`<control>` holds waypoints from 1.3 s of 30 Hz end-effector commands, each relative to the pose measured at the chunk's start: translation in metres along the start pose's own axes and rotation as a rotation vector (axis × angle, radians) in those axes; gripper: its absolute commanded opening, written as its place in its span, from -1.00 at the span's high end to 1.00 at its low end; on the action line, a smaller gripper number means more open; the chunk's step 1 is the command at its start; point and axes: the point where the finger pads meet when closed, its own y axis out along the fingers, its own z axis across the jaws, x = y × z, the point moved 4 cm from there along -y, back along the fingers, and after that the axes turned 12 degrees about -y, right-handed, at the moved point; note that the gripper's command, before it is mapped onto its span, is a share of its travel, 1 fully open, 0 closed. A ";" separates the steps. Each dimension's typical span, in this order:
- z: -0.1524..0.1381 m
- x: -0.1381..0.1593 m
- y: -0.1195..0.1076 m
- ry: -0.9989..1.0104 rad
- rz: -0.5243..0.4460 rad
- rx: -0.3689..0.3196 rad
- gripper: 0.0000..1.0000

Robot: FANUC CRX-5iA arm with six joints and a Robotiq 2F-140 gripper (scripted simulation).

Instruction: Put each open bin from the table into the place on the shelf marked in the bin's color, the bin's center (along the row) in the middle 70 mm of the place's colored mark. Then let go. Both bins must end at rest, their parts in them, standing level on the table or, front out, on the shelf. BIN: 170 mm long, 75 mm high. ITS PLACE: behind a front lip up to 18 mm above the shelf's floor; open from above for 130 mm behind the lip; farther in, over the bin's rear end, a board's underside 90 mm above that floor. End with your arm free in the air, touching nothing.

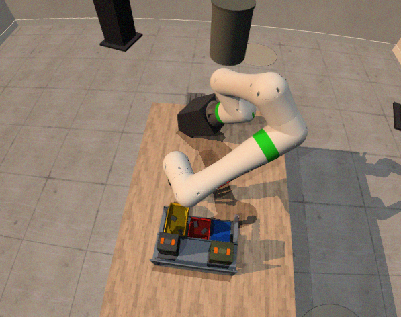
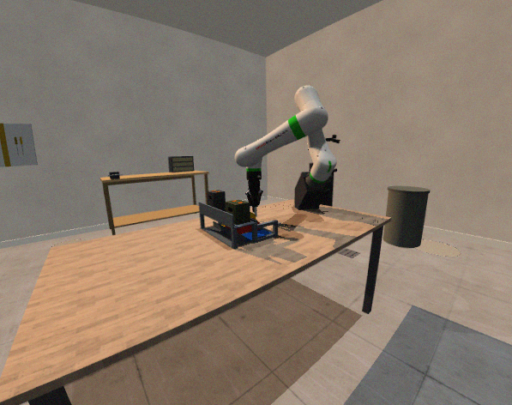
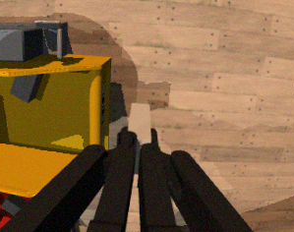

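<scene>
The yellow bin (image 1: 176, 216) with grey parts in it stands in the left place of the grey shelf (image 1: 197, 245), its front end sticking out farther than that of the red bin (image 1: 199, 228) beside it. The red bin sits in the middle place, also with parts in it. The right place shows a blue floor (image 1: 221, 232) and holds no bin. My gripper (image 3: 139, 117) is shut and empty, low over the table just in front of the yellow bin's (image 3: 47, 108) front wall. In the exterior view the gripper (image 2: 252, 204) points straight down. In the top view the arm hides it.
A dark grey closed box (image 1: 168, 242) and an olive closed box (image 1: 221, 252) stand on the shelf's top board. The robot base (image 1: 197, 119) is at the table's far end. An olive cylinder (image 2: 406, 215) and a side table (image 2: 153, 191) stand off the table.
</scene>
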 end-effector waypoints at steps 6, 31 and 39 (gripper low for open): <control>0.000 0.000 0.007 0.000 0.000 0.000 1.00; 0.000 0.000 0.008 0.000 0.000 0.000 1.00; -0.004 -0.001 0.008 0.000 0.000 0.000 1.00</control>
